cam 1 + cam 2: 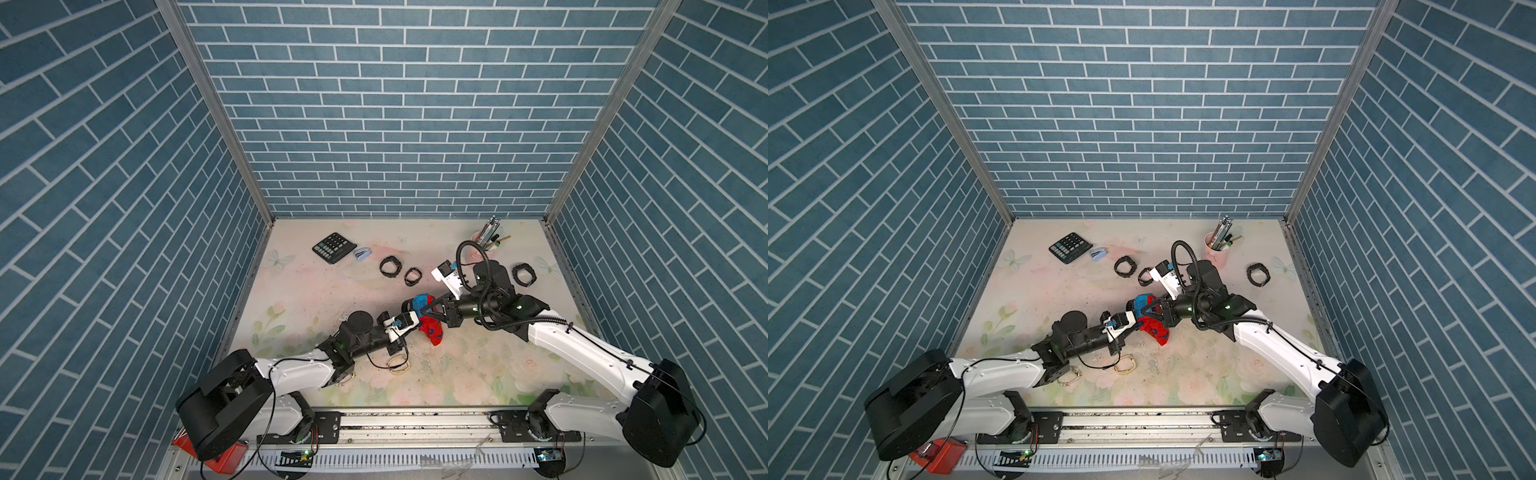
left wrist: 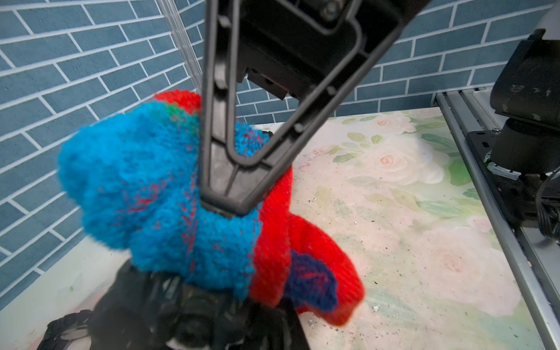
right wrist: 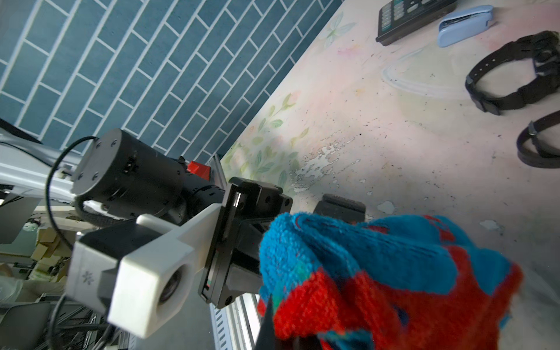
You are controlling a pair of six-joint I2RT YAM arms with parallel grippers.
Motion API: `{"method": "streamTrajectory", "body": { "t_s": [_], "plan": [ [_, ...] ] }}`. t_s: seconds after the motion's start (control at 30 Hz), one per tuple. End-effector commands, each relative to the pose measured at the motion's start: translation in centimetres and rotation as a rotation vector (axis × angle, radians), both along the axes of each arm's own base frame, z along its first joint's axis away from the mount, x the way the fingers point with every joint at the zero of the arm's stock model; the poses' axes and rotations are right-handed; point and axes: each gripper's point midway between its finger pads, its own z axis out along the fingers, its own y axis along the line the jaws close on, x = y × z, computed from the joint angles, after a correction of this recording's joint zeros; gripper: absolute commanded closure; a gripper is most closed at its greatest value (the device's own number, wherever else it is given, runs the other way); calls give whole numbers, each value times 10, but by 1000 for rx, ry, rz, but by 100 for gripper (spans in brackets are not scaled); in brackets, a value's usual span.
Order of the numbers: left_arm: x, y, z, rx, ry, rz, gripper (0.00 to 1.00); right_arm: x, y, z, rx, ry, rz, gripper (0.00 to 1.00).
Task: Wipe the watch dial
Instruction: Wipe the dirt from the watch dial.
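Note:
A black watch (image 2: 169, 300) is held above the table, and my left gripper (image 1: 409, 308) is shut on it. A fluffy blue and red cloth (image 1: 429, 320) is bunched in my right gripper (image 1: 422, 311), which is shut on it. In the left wrist view the cloth (image 2: 145, 194) lies against the top of the watch, with the right gripper (image 2: 224, 209) pinching it from above. The dial is hidden under the cloth. In the right wrist view the cloth (image 3: 394, 266) fills the foreground beside the left gripper's body (image 3: 248, 239).
Three more black watches (image 1: 390, 267) (image 1: 412, 276) (image 1: 524, 274) lie further back on the floral table. A calculator (image 1: 329, 247), a blue stapler (image 1: 362, 254) and a pink pen cup (image 1: 1217, 249) stand at the rear. Gold rings (image 1: 399, 365) lie under the left arm.

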Motion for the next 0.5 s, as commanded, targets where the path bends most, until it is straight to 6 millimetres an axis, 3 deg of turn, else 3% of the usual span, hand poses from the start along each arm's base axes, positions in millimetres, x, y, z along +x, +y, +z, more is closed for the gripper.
{"method": "streamTrajectory", "body": {
  "t_s": [0.0, 0.23, 0.47],
  "plan": [
    [1, -10, 62, -179, -137, -33, 100, 6, -4, -32, -123, 0, -50, 100],
    [4, -10, 73, -207, -146, -22, 100, 7, -9, -69, -304, -26, -101, 100],
    [2, -10, 82, -226, -162, -35, 100, 24, -37, -109, -497, -66, -232, 100]
  ]
}}
